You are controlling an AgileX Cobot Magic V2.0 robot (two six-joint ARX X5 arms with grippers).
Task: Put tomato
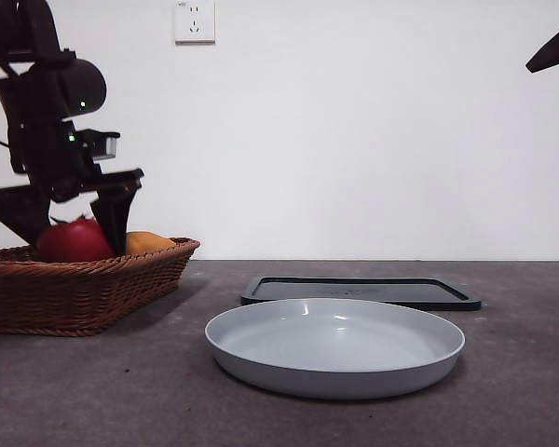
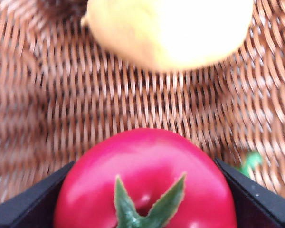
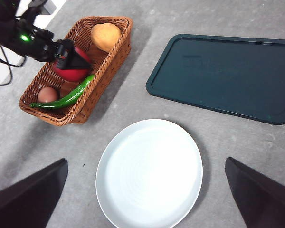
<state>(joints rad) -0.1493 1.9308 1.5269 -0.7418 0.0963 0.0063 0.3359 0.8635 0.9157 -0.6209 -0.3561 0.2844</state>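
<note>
In the front view, you see the left end effector reaching down into the wicker basket at 9 o'clock, its 2 black jaws flanking the tomato, which pokes above the basket rim. An orange-yellow fruit sits just beside the tomato, toward 3 o'clock of it. The gray plate lies on the bench at 6 o'clock, with a dark tray just behind it. A black tip of the right arm shows at 2 o'clock.

In the left wrist view, you find the tomato filling the space between the 2 jaws, which press against its sides: the end effector is gripping the tomato, stem leaves up. The orange-yellow fruit rests on the basket weave beyond it.

In the right wrist view, your right end effector hangs above the plate, jaws spread wide with nothing between them. The basket lies at 10 o'clock holding the tomato, a green pepper, a small brown egg-like item and the orange-yellow fruit. The tray lies at 2 o'clock.
</note>
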